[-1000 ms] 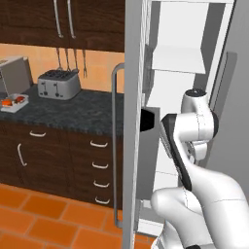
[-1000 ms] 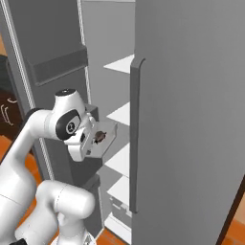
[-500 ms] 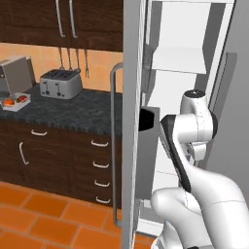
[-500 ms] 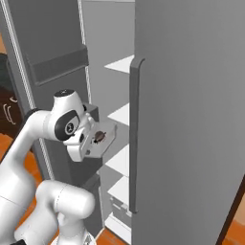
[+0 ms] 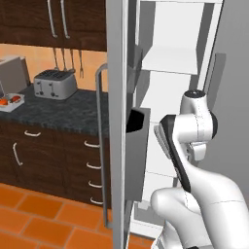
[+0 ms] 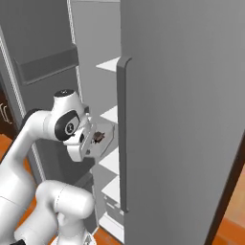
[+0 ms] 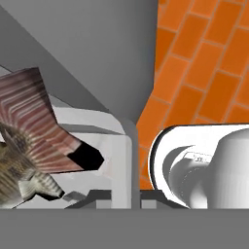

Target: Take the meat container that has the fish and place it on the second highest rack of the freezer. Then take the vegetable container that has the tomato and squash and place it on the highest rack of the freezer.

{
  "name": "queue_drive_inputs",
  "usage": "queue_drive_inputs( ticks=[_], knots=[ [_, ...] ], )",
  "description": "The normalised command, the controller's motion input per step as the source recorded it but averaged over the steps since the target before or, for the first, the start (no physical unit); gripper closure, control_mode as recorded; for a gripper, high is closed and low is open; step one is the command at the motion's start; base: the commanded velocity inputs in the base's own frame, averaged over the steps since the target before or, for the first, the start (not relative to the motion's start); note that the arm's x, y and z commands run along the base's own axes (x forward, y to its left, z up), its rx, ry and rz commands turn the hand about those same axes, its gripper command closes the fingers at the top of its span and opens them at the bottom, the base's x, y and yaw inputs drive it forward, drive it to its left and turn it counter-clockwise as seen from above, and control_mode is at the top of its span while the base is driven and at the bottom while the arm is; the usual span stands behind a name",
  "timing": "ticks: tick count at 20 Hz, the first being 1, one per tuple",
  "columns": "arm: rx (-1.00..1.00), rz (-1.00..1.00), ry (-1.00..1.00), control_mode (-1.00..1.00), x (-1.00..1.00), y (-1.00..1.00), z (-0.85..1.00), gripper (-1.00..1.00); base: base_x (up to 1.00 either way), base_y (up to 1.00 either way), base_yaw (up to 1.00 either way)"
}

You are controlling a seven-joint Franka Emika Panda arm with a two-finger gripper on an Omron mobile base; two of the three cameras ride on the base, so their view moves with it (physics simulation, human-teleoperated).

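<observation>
Fish (image 7: 26,146) fills the left of the hand view, a brown, striped thing with a fanned reddish tail lying in a white tray (image 7: 109,146), with orange floor tiles (image 7: 204,63) beyond the tray's edge. From the right base view it's just a small dark speck (image 6: 98,137) in that tray (image 6: 103,143), which the gripper (image 6: 85,146) is clamped on at its near edge, held tilted right at the open freezer (image 6: 95,95) in front of the white shelves (image 6: 111,115). Only the left base view catches the kitchen side: a toaster (image 5: 55,82) on the dark counter (image 5: 58,109) and the freezer door (image 5: 119,121) edge-on with its bar handle (image 5: 100,146).
</observation>
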Motion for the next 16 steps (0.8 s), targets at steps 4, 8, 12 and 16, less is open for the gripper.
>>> queue_drive_inputs(
  ticks=[4,8,12,16],
  knots=[
    [0.0,0.0,0.0,1.0,0.0,0.0,0.0,1.0,0.44,-0.18,0.0],
    [0.0,0.0,0.0,1.0,0.0,0.0,0.0,1.0,0.47,-0.16,0.0],
    [0.0,0.0,0.0,1.0,0.0,0.0,0.0,1.0,0.49,-0.18,0.0],
    [0.0,0.0,0.0,1.0,0.0,0.0,0.0,1.0,0.23,-0.27,-0.06]
  ],
)
